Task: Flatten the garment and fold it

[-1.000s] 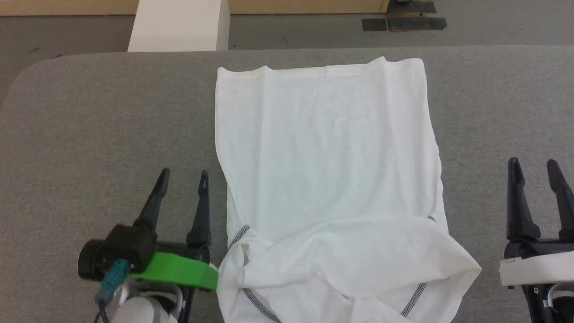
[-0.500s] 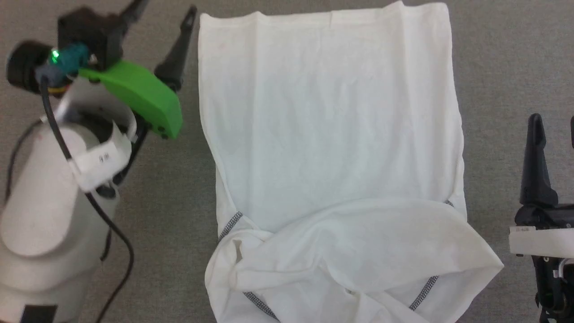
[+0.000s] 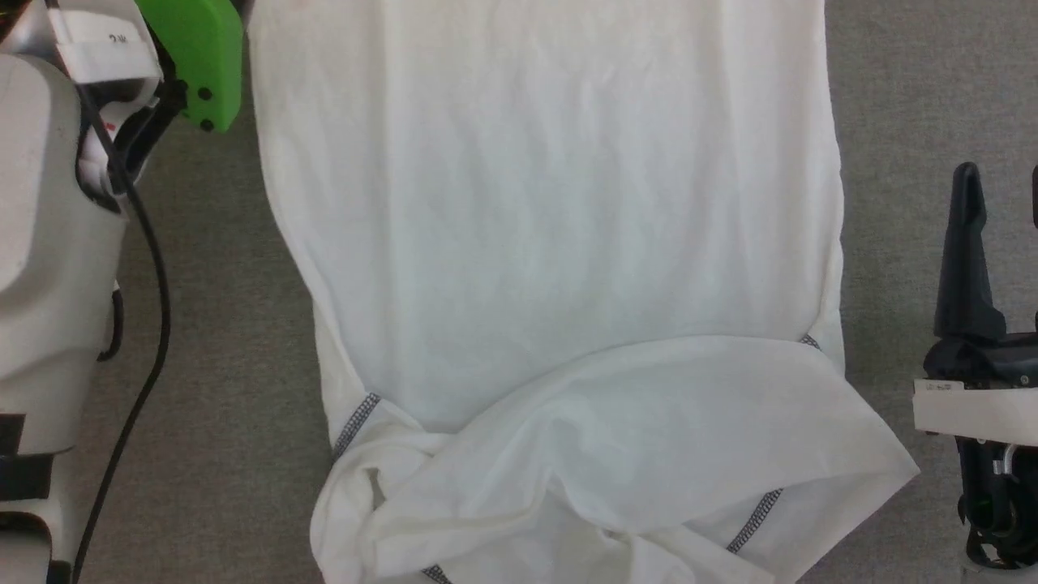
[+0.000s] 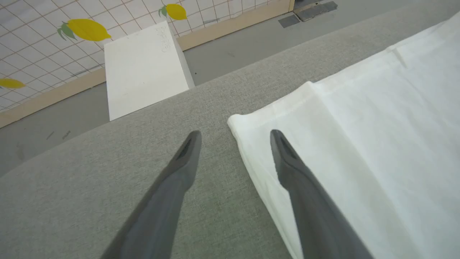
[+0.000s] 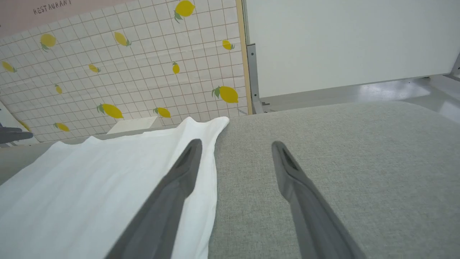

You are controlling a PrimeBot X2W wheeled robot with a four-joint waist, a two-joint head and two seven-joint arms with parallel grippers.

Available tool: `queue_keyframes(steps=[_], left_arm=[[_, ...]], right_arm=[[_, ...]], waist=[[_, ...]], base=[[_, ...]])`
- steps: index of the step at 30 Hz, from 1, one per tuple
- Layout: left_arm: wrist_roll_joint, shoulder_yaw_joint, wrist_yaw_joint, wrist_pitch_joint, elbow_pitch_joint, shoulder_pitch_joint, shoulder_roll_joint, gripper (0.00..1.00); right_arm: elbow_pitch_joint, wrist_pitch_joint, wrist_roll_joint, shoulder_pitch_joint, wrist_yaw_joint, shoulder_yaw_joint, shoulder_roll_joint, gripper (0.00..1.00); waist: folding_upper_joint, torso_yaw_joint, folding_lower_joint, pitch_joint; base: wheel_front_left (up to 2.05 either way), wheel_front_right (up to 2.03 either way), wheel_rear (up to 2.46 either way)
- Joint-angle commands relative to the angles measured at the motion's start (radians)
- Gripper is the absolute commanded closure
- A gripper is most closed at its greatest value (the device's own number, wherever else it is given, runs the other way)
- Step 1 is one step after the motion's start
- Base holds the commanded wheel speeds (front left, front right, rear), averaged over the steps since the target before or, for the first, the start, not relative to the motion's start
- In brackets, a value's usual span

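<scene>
The garment, a white T-shirt, lies lengthwise on the grey table. Its near end is folded over and rumpled, with dark grey stitching showing. My left arm reaches far along the garment's left side. In the left wrist view my left gripper is open above the garment's far left corner, one finger over cloth and one over the table. My right gripper stands open just right of the garment. In the right wrist view the right gripper is open, its left finger over the garment's edge.
A rigid white box stands on the floor beyond the table's far edge. Behind it is a tiled wall with lemon prints. Bare grey table stretches to the right of the garment. A black cable hangs along my left arm.
The head camera has tipped down and closer, so the whole picture shifted. My left arm has reached forward along the garment's left edge to its far corner. The right gripper has moved sideways and down.
</scene>
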Motion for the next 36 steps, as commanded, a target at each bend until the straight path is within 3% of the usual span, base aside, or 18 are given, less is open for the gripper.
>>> queue_keyframes(steps=[1,7,13,14,15,20,24,30,36], left_arm=[[-0.020,0.006,-0.001,0.022,0.016,-0.022,0.002,0.00],[-0.062,0.025,0.013,0.120,0.052,-0.047,0.017,0.00],[-0.049,0.035,0.048,0.139,0.059,-0.053,0.043,0.00],[-0.048,0.036,0.049,0.135,0.057,-0.052,0.044,0.54],[-0.045,0.034,0.048,0.126,0.053,-0.051,0.046,1.00],[-0.058,0.026,0.041,0.128,0.051,-0.042,0.043,1.00],[-0.071,0.029,0.043,0.120,0.044,-0.039,0.036,1.00],[-0.084,0.029,0.043,0.086,0.031,-0.040,0.016,1.00],[-0.095,0.014,0.037,0.065,0.031,-0.056,-0.015,1.00]], right_arm=[[0.005,-0.009,0.005,-0.014,-0.001,0.000,0.000,0.00],[0.018,-0.016,0.009,-0.013,-0.001,0.003,0.000,0.00],[0.022,-0.022,0.014,-0.005,-0.001,0.009,0.000,0.00],[0.022,-0.023,0.015,-0.004,-0.001,0.008,0.000,0.00],[0.022,-0.025,0.016,-0.003,-0.001,0.008,0.000,0.00],[0.012,-0.012,0.004,-0.010,-0.001,0.009,0.000,0.00],[-0.033,0.057,-0.025,-0.073,-0.001,0.028,-0.001,0.00],[-0.093,0.260,0.004,-0.330,-0.001,0.012,-0.129,0.00],[0.065,0.548,0.081,-0.627,-0.001,0.028,-0.224,0.00]], waist=[[0.0000,-0.053,-0.0002,0.051],[0.0000,-0.086,-0.0002,0.075],[0.0000,-0.106,-0.0002,0.091],[0.0000,-0.107,-0.0002,0.092],[0.0000,-0.108,-0.0002,0.094],[0.0000,-0.097,-0.0002,0.089],[0.0000,-0.084,-0.0002,0.079],[0.0000,-0.057,-0.0002,0.079],[0.0000,-0.022,-0.0002,0.099]], base=[[0.00,0.00,0.00],[0.00,0.00,0.00],[0.00,0.00,0.00],[0.00,0.00,0.00],[0.00,0.00,0.00],[0.00,0.00,0.00],[0.00,0.00,0.00],[0.00,0.00,0.00],[0.00,0.00,0.00]])
